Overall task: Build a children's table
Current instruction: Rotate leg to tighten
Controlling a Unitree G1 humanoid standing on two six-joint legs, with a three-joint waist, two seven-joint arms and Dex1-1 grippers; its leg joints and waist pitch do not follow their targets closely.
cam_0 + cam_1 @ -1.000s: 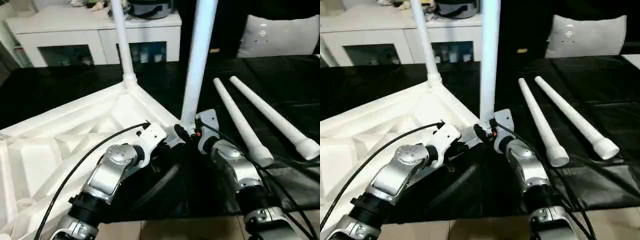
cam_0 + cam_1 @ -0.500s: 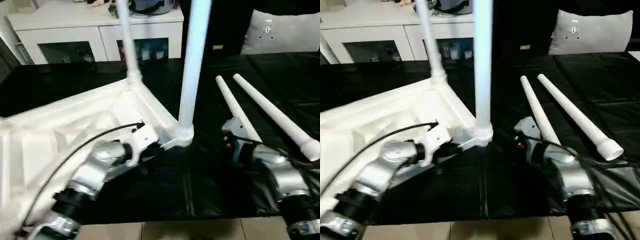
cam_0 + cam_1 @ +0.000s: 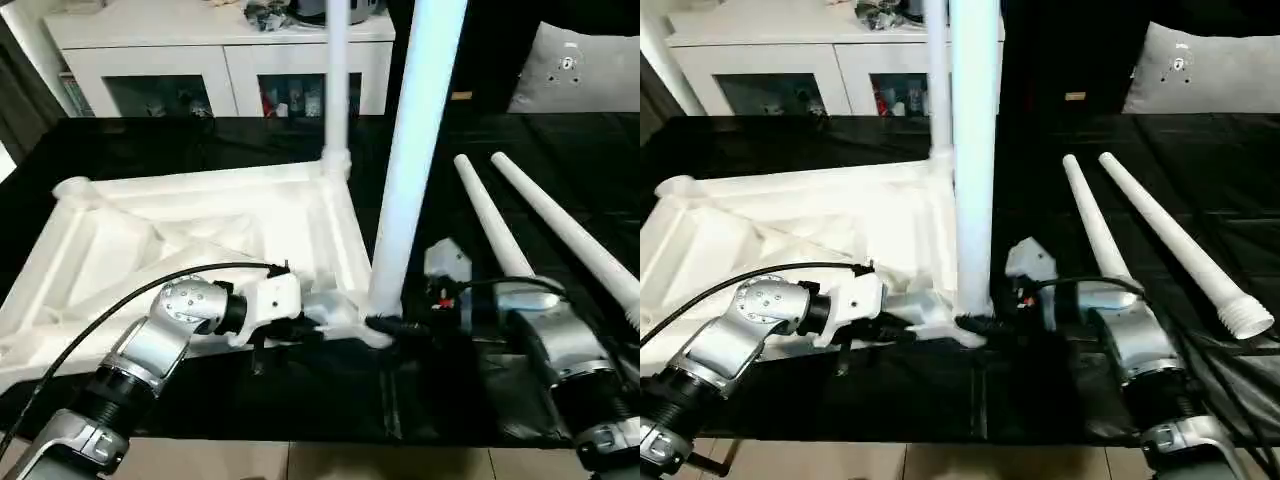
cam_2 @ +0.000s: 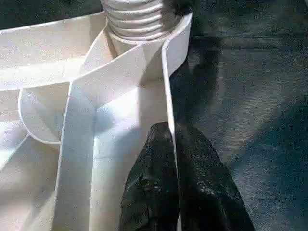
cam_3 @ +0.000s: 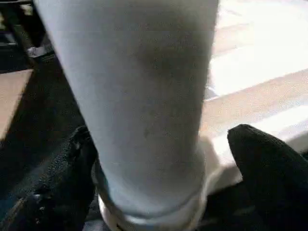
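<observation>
The children's table's white top (image 3: 200, 220) lies upside down on the black mat, ribbed underside up. Two white legs stand upright in its corner sockets: a far leg (image 3: 337, 90) and a near leg (image 3: 415, 150). My left gripper (image 4: 171, 132) is shut on the thin rim wall of the top, close to the near leg's socket (image 4: 137, 21). My right gripper (image 5: 163, 144) is open, one black finger (image 5: 269, 163) on each side of the near leg's base (image 5: 144, 96), with a gap on one side. Two loose legs (image 3: 490, 225) (image 3: 570, 240) lie to the right.
A white cabinet (image 3: 220, 60) with glass doors stands along the back. A grey cushion (image 3: 580, 75) leans at the back right. The black mat (image 3: 150, 150) ends at a tiled floor (image 3: 300, 460) along the front. Cables run over both forearms.
The whole view has shifted. My right gripper drew off to the right of the near leg half a second ago and now stands around its base again. The left gripper kept its hold.
</observation>
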